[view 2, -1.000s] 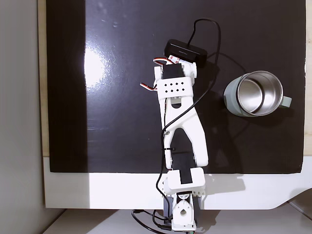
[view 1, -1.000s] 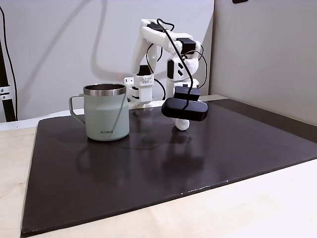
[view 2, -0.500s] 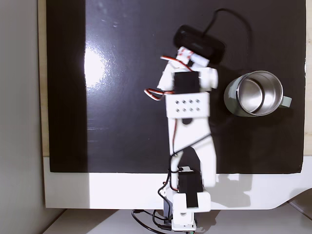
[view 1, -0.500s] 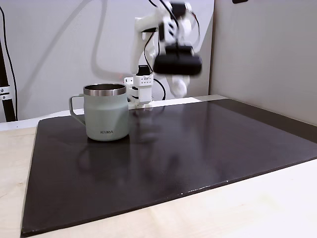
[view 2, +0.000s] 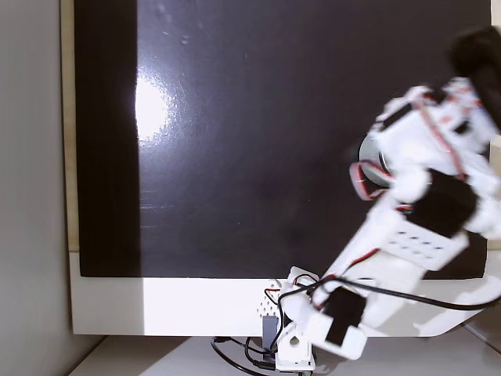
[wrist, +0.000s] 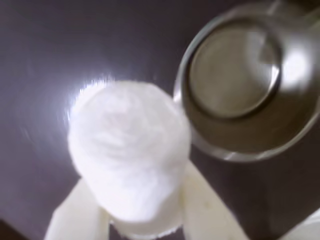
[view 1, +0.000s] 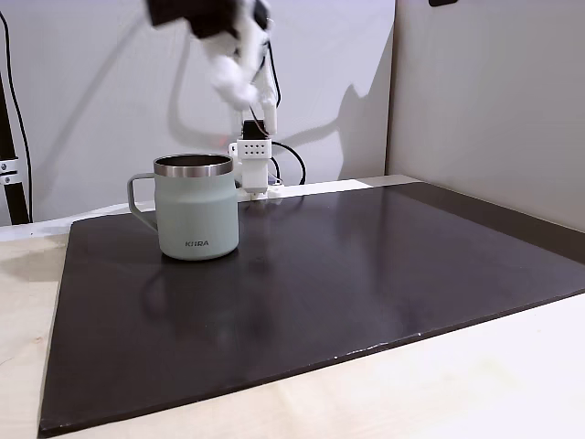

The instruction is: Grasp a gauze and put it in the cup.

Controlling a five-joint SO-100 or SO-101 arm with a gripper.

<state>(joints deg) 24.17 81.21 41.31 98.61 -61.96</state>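
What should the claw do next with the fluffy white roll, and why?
Probably slide a little further until it is over the cup. In the wrist view the claw holds the gauze just beside the steel rim, not above the opening. In a fixed view the gauze hangs high above the cup, so letting go now would likely miss.

Fluffy cloth gauze (wrist: 129,155); shiny steel-lined cup (wrist: 248,85)
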